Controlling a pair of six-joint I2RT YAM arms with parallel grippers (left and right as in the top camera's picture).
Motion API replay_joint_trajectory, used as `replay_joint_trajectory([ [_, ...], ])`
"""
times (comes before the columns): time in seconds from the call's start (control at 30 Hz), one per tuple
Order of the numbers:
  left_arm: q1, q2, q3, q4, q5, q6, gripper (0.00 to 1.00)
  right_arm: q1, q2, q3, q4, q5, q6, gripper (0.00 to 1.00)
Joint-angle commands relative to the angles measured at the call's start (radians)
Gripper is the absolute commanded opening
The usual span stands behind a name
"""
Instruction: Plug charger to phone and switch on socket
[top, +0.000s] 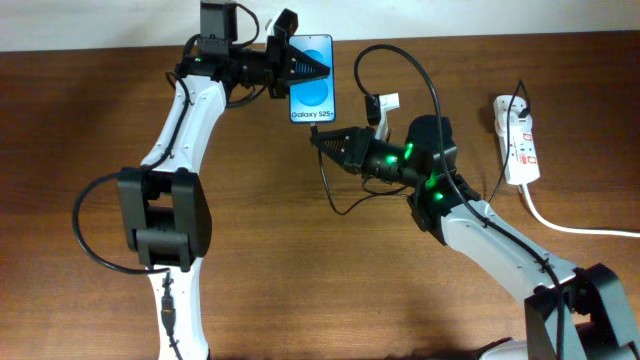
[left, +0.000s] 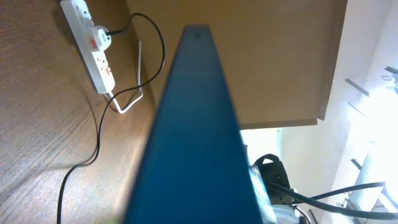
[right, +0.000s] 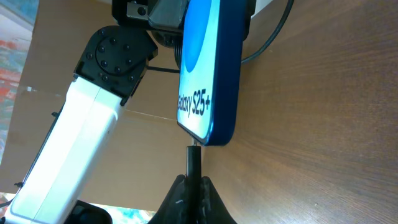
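Left gripper (top: 297, 66) clamped on phone (top: 312, 85). Right gripper (right: 194, 182) pinching charger (right: 194, 158) tip, touching phone edge at 6 o'clock. Socket (top: 518, 140) at 3 o'clock, well apart.

The phone (top: 312, 78) lies left of the socket (top: 518, 140), the charger (right: 194, 159) between them.

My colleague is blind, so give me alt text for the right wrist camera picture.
The right gripper pinches the charger plug, its tip pointing up at the bottom edge of the phone, whose blue screen reads Galaxy S25+. The white left arm holds the phone over the wooden table.
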Motion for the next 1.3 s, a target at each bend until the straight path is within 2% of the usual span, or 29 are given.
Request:
replay_joint_trajectory([
  [0.0,0.001,-0.021,0.006,0.005,0.023,0.013,0.0,-0.005,-0.004,0.011,0.011,0.037,-0.006,0.04],
  [0.6,-0.07,-0.021,0.006,0.005,-0.015,0.013,0.0,-0.005,0.002,0.011,0.055,0.171,0.039,0.04],
  [0.83,-0.088,-0.021,0.006,0.005,-0.015,0.013,0.0,-0.018,0.002,0.011,0.057,0.166,0.039,0.04],
  [1.03,-0.027,-0.021,0.006,0.006,-0.016,0.013,0.0,-0.027,0.002,0.011,0.047,0.053,0.009,0.04],
  [1.13,0.034,-0.021,0.006,0.014,-0.015,0.013,0.0,-0.027,0.002,0.011,-0.084,-0.001,-0.114,0.04],
  [1.27,0.114,-0.021,0.006,0.024,-0.015,0.013,0.0,-0.025,0.002,0.011,-0.435,0.085,-0.371,0.07],
])
